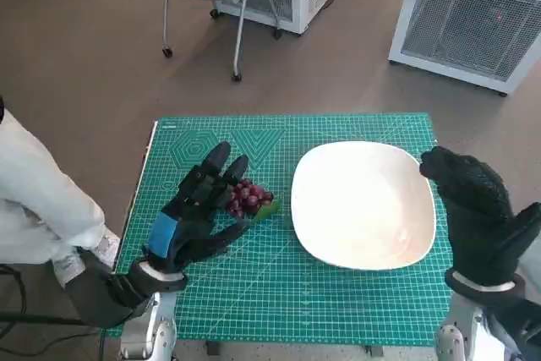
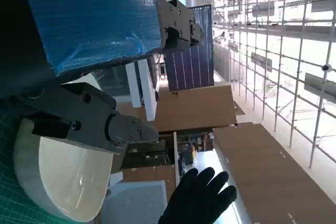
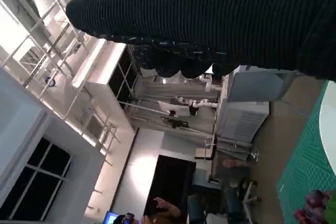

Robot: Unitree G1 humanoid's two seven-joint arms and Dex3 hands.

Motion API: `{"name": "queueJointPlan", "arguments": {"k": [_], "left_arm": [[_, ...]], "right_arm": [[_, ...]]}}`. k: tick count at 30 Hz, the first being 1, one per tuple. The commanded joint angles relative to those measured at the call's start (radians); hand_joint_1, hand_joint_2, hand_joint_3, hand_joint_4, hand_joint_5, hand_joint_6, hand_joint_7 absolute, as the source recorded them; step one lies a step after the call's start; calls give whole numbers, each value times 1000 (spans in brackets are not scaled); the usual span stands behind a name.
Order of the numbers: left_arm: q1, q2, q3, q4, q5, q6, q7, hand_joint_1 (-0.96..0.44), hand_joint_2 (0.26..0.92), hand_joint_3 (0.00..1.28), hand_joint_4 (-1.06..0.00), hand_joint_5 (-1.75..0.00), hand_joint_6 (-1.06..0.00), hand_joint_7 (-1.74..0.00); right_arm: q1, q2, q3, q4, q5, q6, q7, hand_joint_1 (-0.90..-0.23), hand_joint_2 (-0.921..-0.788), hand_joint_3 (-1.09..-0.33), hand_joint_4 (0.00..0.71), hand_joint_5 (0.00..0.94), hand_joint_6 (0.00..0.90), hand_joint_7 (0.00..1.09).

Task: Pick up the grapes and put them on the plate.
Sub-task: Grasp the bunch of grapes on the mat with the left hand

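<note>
A small bunch of dark red grapes point(image 1: 248, 198) lies on the green cutting mat point(image 1: 338, 302), just left of the white plate point(image 1: 363, 205). My left hand point(image 1: 196, 213) lies over the mat beside the bunch, fingers spread past its far side and thumb under its near side, not closed on it. My right hand point(image 1: 475, 209) hovers at the plate's right rim with nothing in it; the left wrist view shows this hand point(image 2: 199, 199) with fingers apart beyond the plate point(image 2: 52, 179). In the right wrist view the grapes point(image 3: 314, 207) show at the mat's point(image 3: 304, 174) edge.
A person in white point(image 1: 38, 209) sits close to the table's left side. On the floor behind stand a wheeled chair point(image 1: 211, 6) and two white units point(image 1: 469, 23). The mat's near strip lies between my arms.
</note>
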Motion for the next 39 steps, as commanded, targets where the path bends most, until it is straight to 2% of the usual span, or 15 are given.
{"name": "queueJointPlan", "arguments": {"k": [1,33,36,39], "left_arm": [[8,3,-2,-1,1,-9,-2,-48,921,229,-289,-9,-300,-89],[-2,14,-4,-13,27,-2,20,-78,921,221,-293,-5,-296,-97],[-14,37,-8,-22,80,-10,49,-98,921,194,-293,-4,-300,-100],[-32,103,-18,-40,247,-41,118,-161,920,143,-284,-1,-302,-101]], "right_arm": [[13,1,1,5,-4,13,0,-413,-921,-577,508,325,237,814],[5,-10,0,12,-12,10,-1,-413,-921,-577,512,316,251,817],[2,-11,0,13,-10,14,-1,-413,-921,-576,513,315,252,816],[-1,-13,-2,18,-7,16,2,-413,-921,-576,513,314,253,815]]}}
